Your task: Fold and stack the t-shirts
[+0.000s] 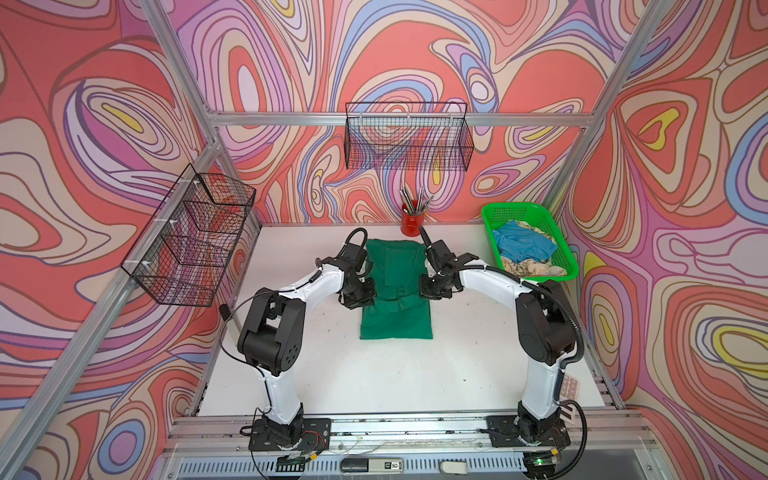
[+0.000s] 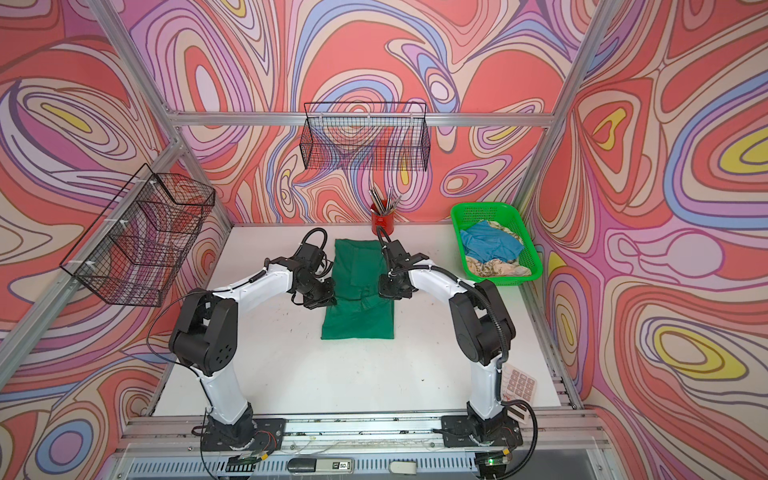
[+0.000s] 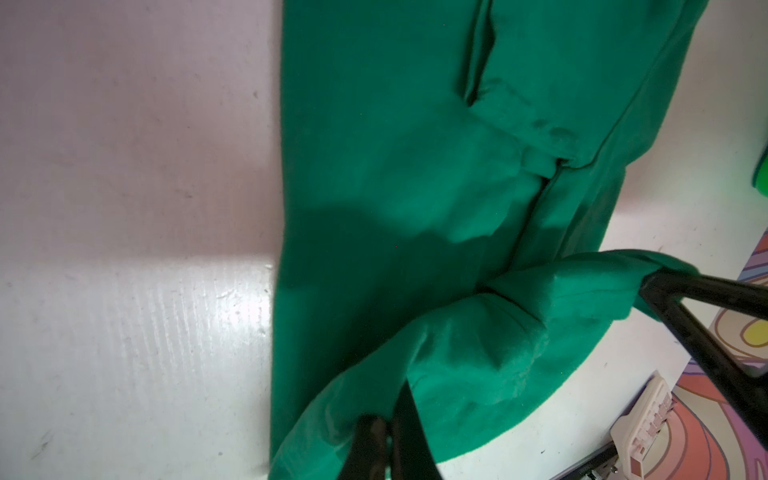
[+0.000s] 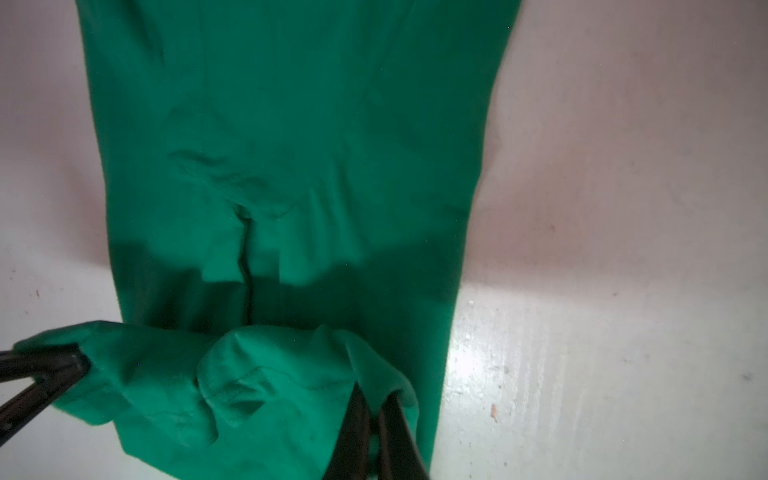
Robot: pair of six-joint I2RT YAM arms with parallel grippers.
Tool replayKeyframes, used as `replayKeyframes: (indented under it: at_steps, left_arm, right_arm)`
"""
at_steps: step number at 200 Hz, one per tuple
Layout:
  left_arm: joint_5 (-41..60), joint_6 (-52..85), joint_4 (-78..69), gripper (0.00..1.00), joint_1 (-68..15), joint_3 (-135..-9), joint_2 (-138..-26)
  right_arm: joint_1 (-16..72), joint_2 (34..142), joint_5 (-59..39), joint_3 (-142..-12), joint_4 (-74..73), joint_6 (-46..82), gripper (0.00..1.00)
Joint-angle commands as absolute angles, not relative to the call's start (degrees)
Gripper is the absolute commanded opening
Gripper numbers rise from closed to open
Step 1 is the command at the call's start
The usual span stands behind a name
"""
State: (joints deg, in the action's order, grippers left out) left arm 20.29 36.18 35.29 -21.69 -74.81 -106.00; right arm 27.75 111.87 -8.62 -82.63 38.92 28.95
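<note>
Links: white shells are seen on left arm (image 1: 309, 282), right arm (image 1: 492, 278).
Joints: cased black.
Hose (image 1: 577, 328): black, ribbed.
Grippers: left gripper (image 3: 390, 411), right gripper (image 4: 374, 399), finished black.

dark green tee (image 1: 397, 324) folded lengthwise; blue tee (image 1: 523, 245), cream tee (image 1: 536, 270) (crumpled) in basket (image 1: 559, 241)

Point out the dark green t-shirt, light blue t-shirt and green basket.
dark green t-shirt (image 1: 395, 324), a top view, near part
light blue t-shirt (image 1: 524, 243), a top view, crumpled middle
green basket (image 1: 515, 214), a top view, far wall
</note>
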Motion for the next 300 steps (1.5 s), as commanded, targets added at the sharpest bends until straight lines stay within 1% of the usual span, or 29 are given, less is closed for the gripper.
replayKeyframes:
  at_steps: [1,6,17,35,42,59,71,88,99,121,156,184,243,268,300]
  left_arm:
    - [19.5,36.47,34.61,0.0,-21.12,-75.94,-106.84]
    - [19.57,36.58,34.54,0.01,-21.1,-76.06,-106.94]
    - [19.53,36.73,34.55,0.16,-21.16,-76.28,-107.04]
    - [18.48,37.09,34.87,0.31,-21.18,-76.13,-105.99]
    - [17.8,37.17,35.21,0.37,-21.12,-75.94,-104.99]
    - [15.34,37.32,36.12,0.47,-21.18,-75.03,-101.56]
    - [14.19,37.48,36.71,0.5,-21.15,-73.96,-98.76]
    - [13.83,38.07,37.0,0.52,-21.42,-71.55,-94.89]
    - [14.43,38.6,36.86,0.52,-21.95,-69.69,-92.69]
    - [16.88,40.17,35.8,0.51,-24.81,-65.05,-90.15]
    - [21.62,43.2,30.96,0.47,-30.53,-60.08,-91.68]
    - [21.9,45.07,26.96,0.46,-31.38,-59.39,-95.23]
    - [19.47,42.13,25.76,0.45,-30.49,-69.67,-106.69]
    - [17.81,40.75,26.07,0.44,-28.4,-75.0,-110.53]
    - [14.12,38.63,28.21,0.44,-24.79,-84.26,-112.43]
  right_arm:
    - [27.35,113.33,-8.67,-84.11,38.23,28.04,0.0]
    - [27.41,113.53,-8.54,-84.19,38.24,28.03,0.0]
    - [27.35,113.64,-8.48,-84.49,38.3,27.91,0.0]
    - [27.35,113.24,-8.64,-85.71,38.66,27.61,0.26]
    - [27.36,112.59,-8.77,-86.02,38.91,27.6,0.38]
    - [27.39,109.95,-8.38,-85.46,39.68,27.98,0.48]
    - [27.42,107.43,-8.88,-83.39,39.51,29.03,0.53]
    - [28.23,103.56,-10.25,-78.79,38.15,31.34,0.53]
    - [29.35,101.32,-10.95,-75.73,36.92,33.15,0.55]
    - [32.45,98.38,-12.99,-70.46,33.22,37.18,0.56]
    - [34.78,100.55,-15.12,-67.95,26.99,39.98,0.56]
    - [34.8,105.35,-15.03,-69.97,25.91,39.36,0.55]
    - [33.45,112.0,-14.07,-76.27,25.56,36.96,0.53]
    - [30.93,115.75,-13.01,-82.77,26.72,35.3,0.53]
    - [27.96,120.82,-11.17,-92.48,29.21,33.39,0.53]
